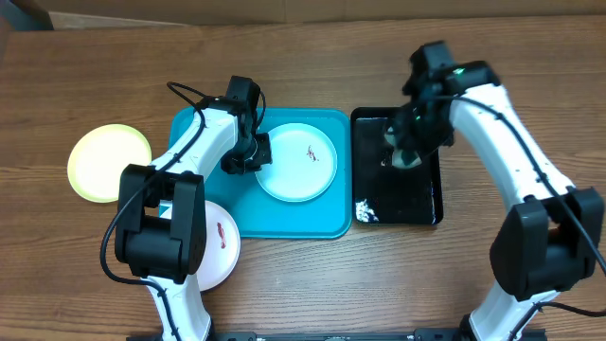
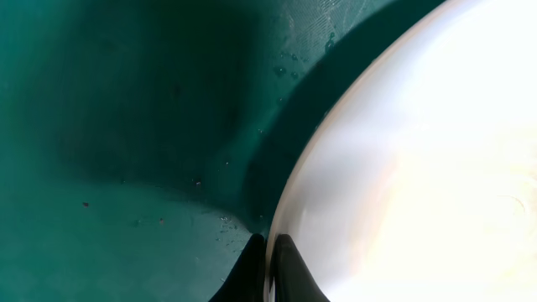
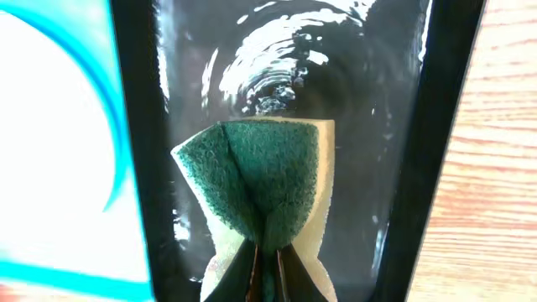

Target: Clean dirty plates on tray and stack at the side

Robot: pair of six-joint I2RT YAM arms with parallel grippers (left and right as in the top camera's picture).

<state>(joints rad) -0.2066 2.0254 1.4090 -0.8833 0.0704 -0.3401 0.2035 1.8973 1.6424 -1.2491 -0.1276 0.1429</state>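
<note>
The pale blue plate (image 1: 296,161) lies on the teal tray (image 1: 204,128) and has a small reddish smear near its middle. My left gripper (image 1: 248,156) is shut on the plate's left rim. In the left wrist view its fingers (image 2: 270,268) pinch the plate's edge (image 2: 419,168) over the wet tray floor (image 2: 126,126). The yellow plate (image 1: 109,161) lies on the table, left of the tray. The white plate (image 1: 220,248), with a smear, lies at the tray's front left corner, partly under my left arm. My right gripper (image 1: 409,152) is shut on a green sponge (image 3: 268,184).
A glossy black tray (image 1: 431,204) holding water stands just right of the teal tray; the sponge hangs over it (image 3: 403,168). The teal tray's rim (image 3: 75,281) shows at the left of the right wrist view. Bare wooden table lies around the trays.
</note>
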